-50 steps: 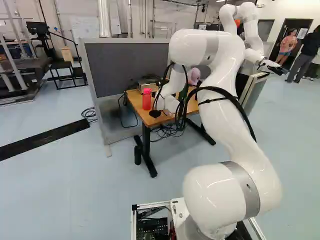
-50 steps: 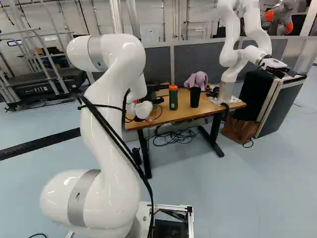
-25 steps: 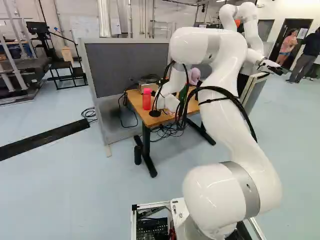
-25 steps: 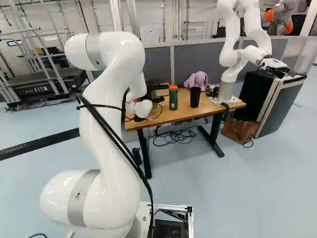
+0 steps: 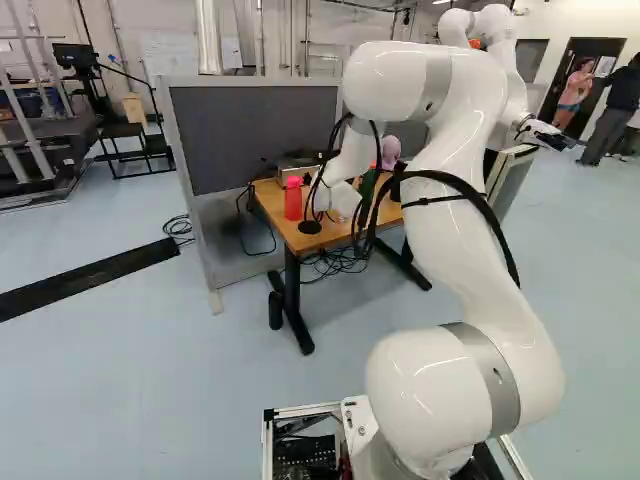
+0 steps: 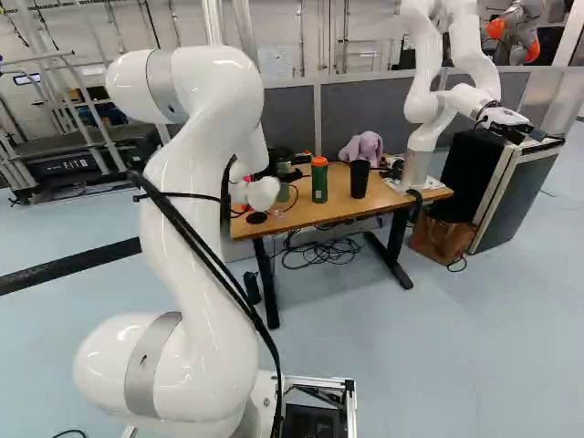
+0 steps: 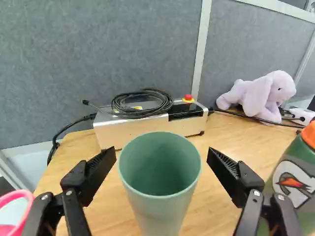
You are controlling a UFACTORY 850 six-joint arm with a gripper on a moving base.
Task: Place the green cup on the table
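Straddling the green cup [image 7: 160,206], the tool [image 6: 288,174] is released; only wrist view shows the cup's inside.

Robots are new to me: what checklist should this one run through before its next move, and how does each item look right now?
1. Gripper open: ok, its fingers stand apart either side of the green cup.
2. Cup upright: ok, its open mouth faces up.
3. Cup's base resting on the wooden table: cannot tell, the base is hidden.
4. Orange-capped green bottle clear of the near finger: cannot tell, they overlap in the wrist view.
5. Stuffed rabbit out of the way: ok, it sits well beyond the fingers.
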